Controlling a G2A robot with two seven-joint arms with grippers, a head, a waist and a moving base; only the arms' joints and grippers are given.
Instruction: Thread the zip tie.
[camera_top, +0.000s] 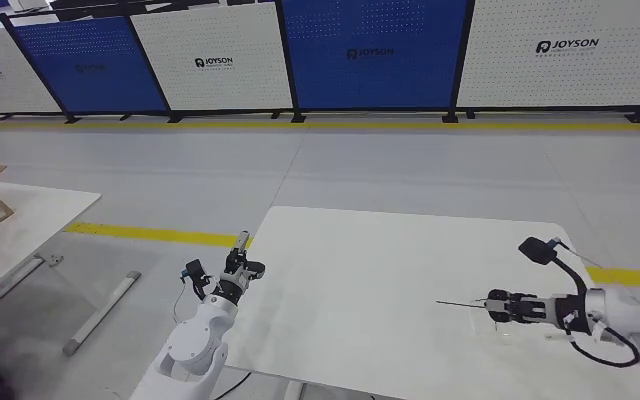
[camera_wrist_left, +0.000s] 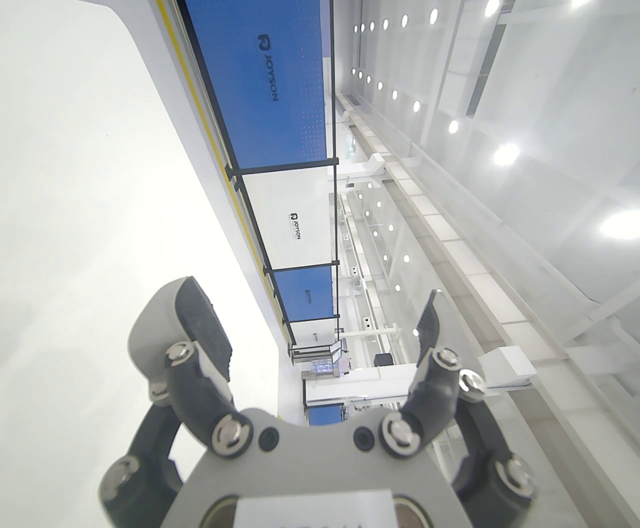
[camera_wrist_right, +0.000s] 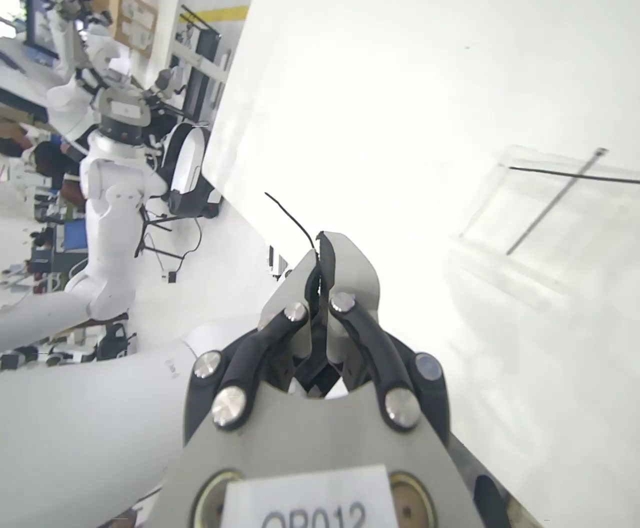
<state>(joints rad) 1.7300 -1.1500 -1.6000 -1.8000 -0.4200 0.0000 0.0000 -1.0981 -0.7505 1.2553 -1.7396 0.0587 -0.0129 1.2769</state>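
Right gripper (camera_wrist_right: 320, 247) is clamped on the zip tie (camera_wrist_right: 287, 212), tail jutting forward; left gripper (camera_wrist_left: 320, 310), well apart, is spread wide, nothing held.

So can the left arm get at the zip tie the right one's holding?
Probably yes: the left end effector is open, and nothing on the table stands between it and the zip tie in the right end effector, though far off.

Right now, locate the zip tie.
In the top view the zip tie is pinched in the right claw over the table's right side, its tail pointing toward the middle.
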